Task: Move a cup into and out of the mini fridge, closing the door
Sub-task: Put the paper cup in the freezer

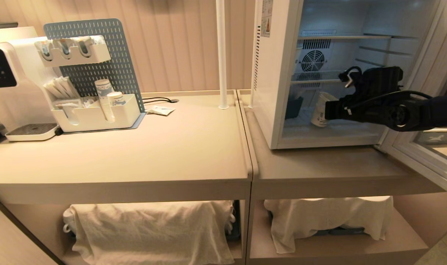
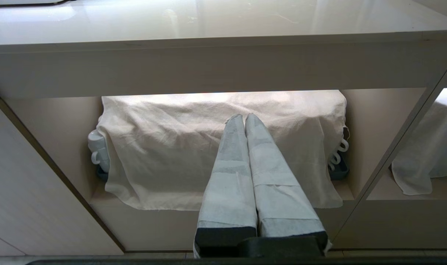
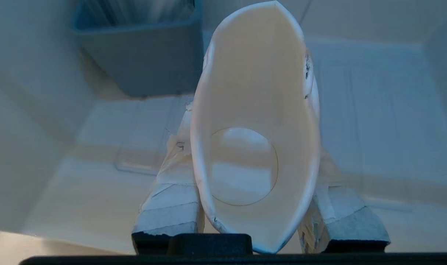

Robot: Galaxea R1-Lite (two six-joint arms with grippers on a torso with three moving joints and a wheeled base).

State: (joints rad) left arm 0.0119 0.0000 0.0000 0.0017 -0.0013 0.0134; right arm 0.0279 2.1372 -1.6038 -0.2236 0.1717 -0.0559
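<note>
Here we count one mini fridge [image 1: 271, 92] standing on the right-hand counter [image 1: 319, 165], its single door [image 1: 426, 154] swung wide open to the right. Our right gripper [image 1: 328, 110] reaches into the lowest compartment, and between its two taped fingers [image 3: 172, 198] it clamps one cup [image 1: 321, 110], squeezed so hard that the rim is pressed into a narrow oval in the right wrist view. The cup leans a little, and whether its base rests on the fridge floor we cannot tell. Just beside it, deeper and to the left inside the same compartment, sits one grey-blue bin [image 3: 138, 55]. Above are two thin shelves and one round rear fan [image 1: 312, 60].

Our left gripper [image 2: 244, 119] hangs low before the left-hand counter's under-shelf, its two fingers pressed together with nothing between them. We see two draped cloths, one [image 2: 208, 147] under the left counter and one [image 1: 330, 217] under the right; white mug handles poke out at both ends of the left cloth.

On the left counter [image 1: 153, 147] stand one water dispenser [image 1: 10, 81], one blue pegboard [image 1: 94, 55] with a white organiser tray [image 1: 98, 116], and one white pole [image 1: 221, 55].
</note>
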